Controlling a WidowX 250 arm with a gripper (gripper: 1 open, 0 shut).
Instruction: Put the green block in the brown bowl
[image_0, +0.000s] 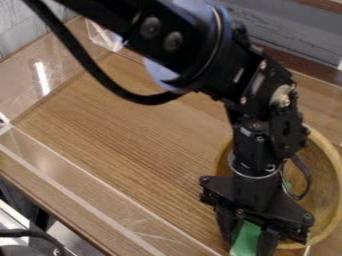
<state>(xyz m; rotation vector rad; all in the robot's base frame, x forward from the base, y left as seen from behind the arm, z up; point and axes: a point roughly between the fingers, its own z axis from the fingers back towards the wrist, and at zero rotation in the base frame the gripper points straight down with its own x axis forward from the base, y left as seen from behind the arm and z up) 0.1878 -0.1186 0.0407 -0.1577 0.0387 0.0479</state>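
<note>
At the near edge of the surface (120, 150), the hand (251, 232) is clenched on the green block (246, 238), which sits low between its fingers, in front of the near rim of the brown bowl (322, 190). Probably light, stiff and not fragile, the block should handle easily with a centred grip on its flat sides. Open room lies away to one side, while the thick rim calls for lifting clear before moving inward

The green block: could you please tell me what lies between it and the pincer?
Nothing visible; in the camera view, the pincer is closed directly on the green block.
</note>
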